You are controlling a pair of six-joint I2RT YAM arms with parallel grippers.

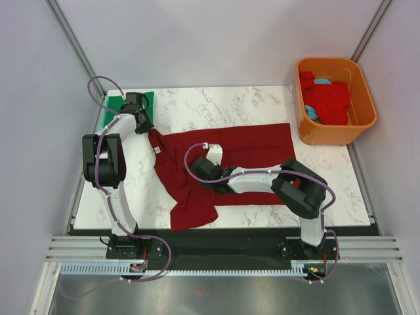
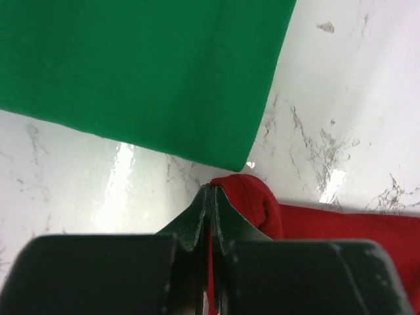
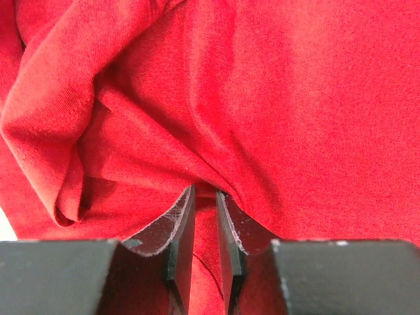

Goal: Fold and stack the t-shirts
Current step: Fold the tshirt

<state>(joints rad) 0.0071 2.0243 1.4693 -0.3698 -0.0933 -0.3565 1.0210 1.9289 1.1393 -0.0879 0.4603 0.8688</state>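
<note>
At the far left of the surface [image 1: 249, 105], the left fingers [image 2: 197, 220] are pressed together on a thin sliver at the very edge of the maroon shirt [image 1: 230, 151]; so little cloth is caught there that I'd expect it to slip free on any brisk pull. Mid-shirt, the right fingers [image 3: 182, 223] clamp a raised fold; they may have more than one layer, so a lift could drag the body into a bunch rather than a clean crease. The shirt lies spread across the middle, rumpled toward the near edge. The folded green shirt [image 2: 131, 65] sits just beside the left fingers; a careless sweep could shove it askew.
</note>
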